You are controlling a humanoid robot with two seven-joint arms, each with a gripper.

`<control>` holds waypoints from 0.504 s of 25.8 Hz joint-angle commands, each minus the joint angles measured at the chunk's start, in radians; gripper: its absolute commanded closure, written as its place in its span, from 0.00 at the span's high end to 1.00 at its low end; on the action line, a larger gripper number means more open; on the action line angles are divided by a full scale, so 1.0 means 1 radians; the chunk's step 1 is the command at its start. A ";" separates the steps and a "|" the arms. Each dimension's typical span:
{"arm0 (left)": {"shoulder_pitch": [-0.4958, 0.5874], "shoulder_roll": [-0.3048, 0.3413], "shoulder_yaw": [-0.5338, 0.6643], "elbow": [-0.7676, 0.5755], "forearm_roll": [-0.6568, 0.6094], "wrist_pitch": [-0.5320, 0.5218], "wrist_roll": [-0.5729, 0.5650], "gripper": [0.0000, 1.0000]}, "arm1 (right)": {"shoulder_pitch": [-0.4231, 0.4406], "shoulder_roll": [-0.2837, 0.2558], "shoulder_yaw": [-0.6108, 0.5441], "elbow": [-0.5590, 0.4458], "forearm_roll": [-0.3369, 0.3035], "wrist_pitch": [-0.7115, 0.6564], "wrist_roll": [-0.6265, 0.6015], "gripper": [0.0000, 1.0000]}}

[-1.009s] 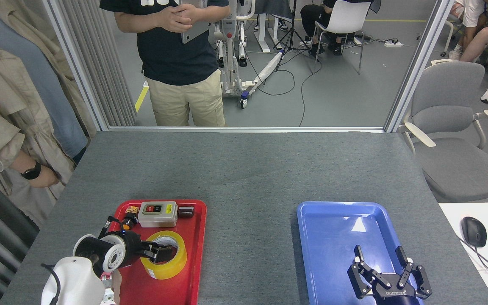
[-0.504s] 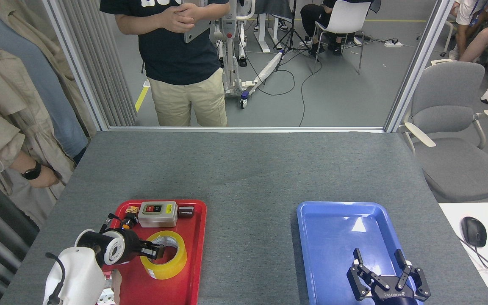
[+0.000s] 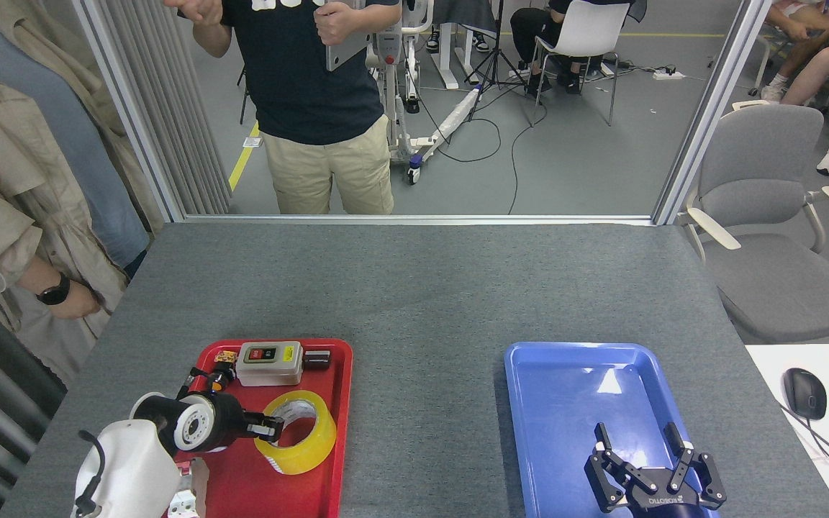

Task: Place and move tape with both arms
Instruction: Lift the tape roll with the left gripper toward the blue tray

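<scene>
Tape [image 3: 304, 439] near red tray [image 3: 328, 352] edge; left end effector [image 3: 268, 429] apparently gripping it.

Yellow tape roll [image 3: 296, 433] tilted on red tray [image 3: 328, 475]

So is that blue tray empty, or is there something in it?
Empty. The blue tray shows only bare, shiny floor; the right claw hangs open over its near end, holding nothing.

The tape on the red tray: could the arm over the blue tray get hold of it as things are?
Probably not easily. The right gripper hovers open over the blue tray, a stretch of bare table away from the tape, and the left gripper is already at the roll on the red tray.
</scene>
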 commanded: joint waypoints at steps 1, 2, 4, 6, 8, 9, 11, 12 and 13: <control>-0.042 0.030 0.004 -0.006 0.269 -0.054 0.028 0.00 | -0.002 -0.005 0.015 0.000 0.000 -0.006 -0.007 1.00; -0.058 0.034 0.006 -0.009 0.342 -0.097 0.029 0.00 | -0.002 -0.005 0.026 0.000 0.002 -0.009 -0.007 1.00; -0.076 0.033 0.018 -0.010 0.490 -0.249 0.029 0.00 | -0.002 -0.005 0.033 0.000 0.012 -0.029 -0.009 1.00; -0.076 0.011 0.056 0.005 0.608 -0.427 0.034 0.00 | 0.000 -0.008 0.033 0.000 0.029 -0.078 -0.012 1.00; -0.073 -0.061 0.069 0.053 0.697 -0.467 0.035 0.00 | -0.003 -0.026 0.035 0.000 0.032 -0.148 -0.017 1.00; -0.070 -0.094 0.069 0.094 0.727 -0.467 0.035 0.00 | -0.006 -0.038 0.036 0.000 0.032 -0.190 -0.021 1.00; -0.070 -0.136 0.067 0.186 0.778 -0.467 0.035 0.00 | -0.008 -0.057 0.038 0.000 0.032 -0.292 -0.044 1.00; -0.070 -0.162 0.064 0.227 0.798 -0.467 0.035 0.00 | -0.008 -0.060 0.038 0.000 0.032 -0.351 -0.058 1.00; -0.070 -0.188 0.062 0.261 0.806 -0.467 0.035 0.00 | -0.009 -0.061 0.038 -0.002 0.032 -0.409 -0.070 1.00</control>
